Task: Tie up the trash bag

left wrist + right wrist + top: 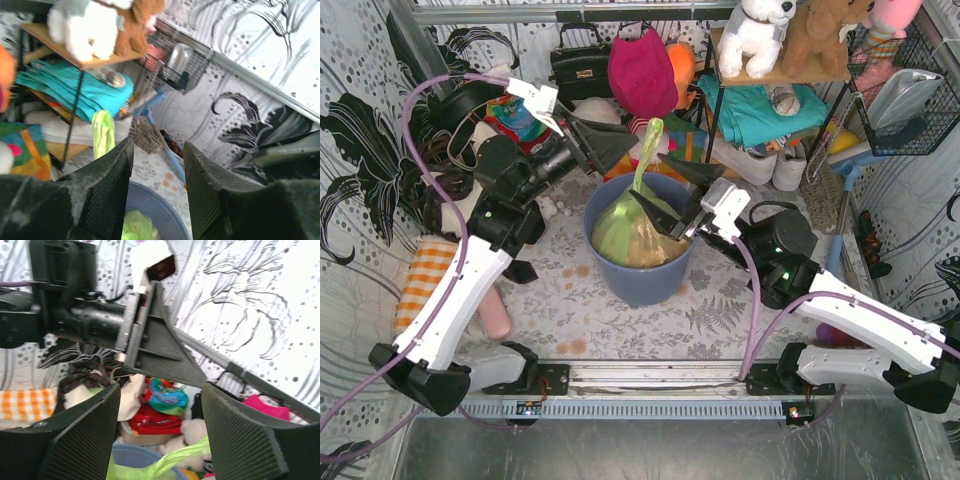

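The light-green trash bag (632,232) sits in a blue-grey round bin (638,275). Its twisted neck (647,150) stands upright above the rim. My left gripper (632,142) is open and empty just left of the neck's top. In the left wrist view the neck (102,134) shows left of the open gripper (157,150), with the bag (134,227) below. My right gripper (647,177) is open, its jaws either side of the neck's lower part. In the right wrist view the green strand (192,456) runs low between the open jaws of the gripper (161,390).
Clutter rings the bin at the back: a pink bag (640,70), a black handbag (578,68), a shelf with plush toys (760,40), a wire basket (905,100) and a brush (147,134). An orange checked cloth (425,280) and a pink cylinder (498,315) lie left.
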